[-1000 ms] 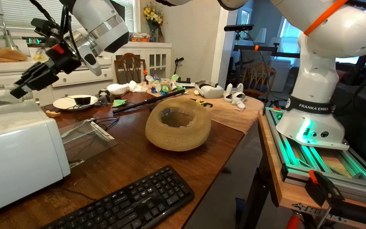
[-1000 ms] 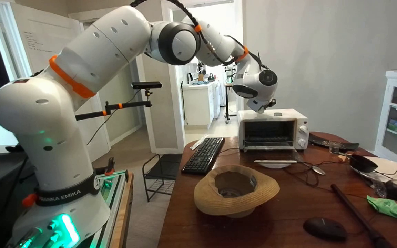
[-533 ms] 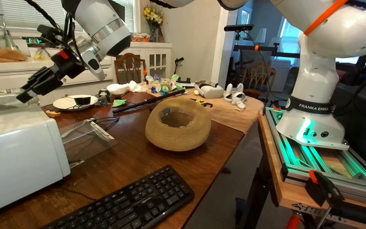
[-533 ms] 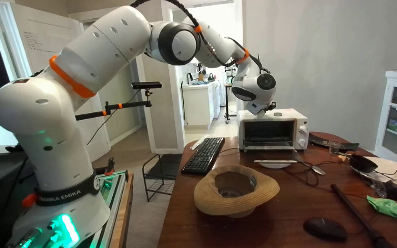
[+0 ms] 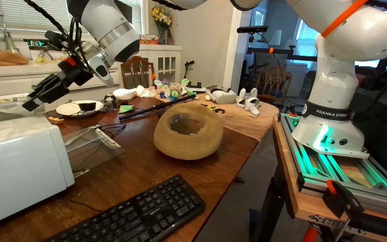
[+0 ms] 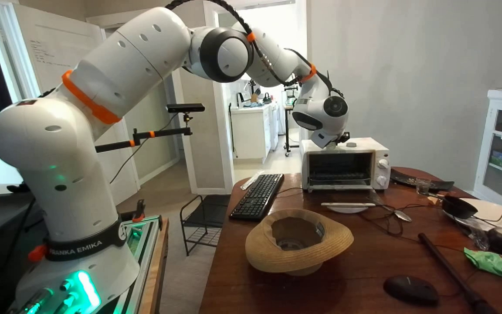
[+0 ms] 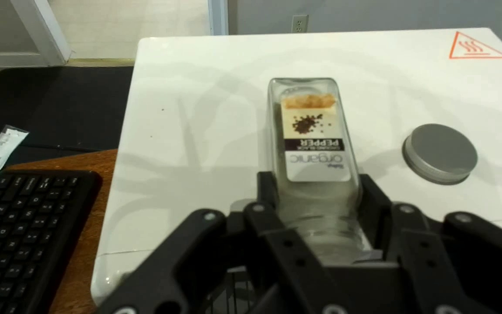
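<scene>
Bench is topped w/ oven, far; pepper jar is clamped in tool, jaws its width apart, now lowered, prob. nearer oven.

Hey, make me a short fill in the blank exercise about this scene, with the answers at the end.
The gripper is closed on a glass jar labelled ground black ____.
A round silver cap lies on ____ of the toaster oven.
The straw hat sits upside ____ on the table.
Missing words: pepper; top; down.
</scene>
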`<state>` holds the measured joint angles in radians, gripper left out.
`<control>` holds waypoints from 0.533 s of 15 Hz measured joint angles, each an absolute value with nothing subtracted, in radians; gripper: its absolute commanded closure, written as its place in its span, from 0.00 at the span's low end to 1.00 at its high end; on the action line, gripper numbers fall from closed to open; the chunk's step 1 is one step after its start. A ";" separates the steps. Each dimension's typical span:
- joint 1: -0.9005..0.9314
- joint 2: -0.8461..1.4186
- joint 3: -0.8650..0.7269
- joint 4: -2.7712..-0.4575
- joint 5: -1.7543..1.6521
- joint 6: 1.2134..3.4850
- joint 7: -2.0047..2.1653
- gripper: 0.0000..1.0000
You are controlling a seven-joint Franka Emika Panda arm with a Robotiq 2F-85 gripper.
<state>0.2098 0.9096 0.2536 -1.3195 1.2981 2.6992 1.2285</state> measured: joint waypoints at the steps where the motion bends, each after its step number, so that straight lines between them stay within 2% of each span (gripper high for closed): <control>1: 0.210 0.910 0.254 -1.320 1.302 2.701 1.229 0.19; 3: 0.210 0.909 0.254 -1.320 1.307 2.701 1.229 0.04; 4: 0.210 0.909 0.254 -1.320 1.308 2.701 1.229 0.00; 8: 0.210 0.906 0.254 -1.320 1.310 2.702 1.229 0.00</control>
